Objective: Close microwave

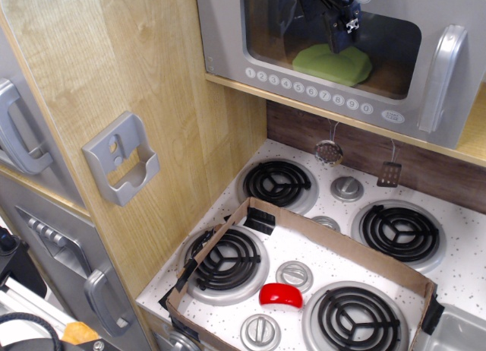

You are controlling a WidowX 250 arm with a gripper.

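I am holding the gripper [343, 28] before the microwave [334, 93] window; finger state indiscernible. Door appearing flush, I am planning 1 straight, clean retreat.

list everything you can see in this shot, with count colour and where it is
microwave: 1, silver-grey door looks flush, upper right
green plate: 1, inside, behind the window
number buttons: 1 row, white, under the window
door handle: 1, grey, vertical, door's right edge
wall holder: 1, grey, on the wood panel, left
curved handles: several, grey, far left doors
burners: 4, black, on the stovetop
stove knobs: 4, grey, between the burners
cardboard frame: 1, brown, around the front burners
red object: 1, between the front burners
hanging utensils: 2, on the backsplash
gripper: 1, black, before the window, jaw state unclear
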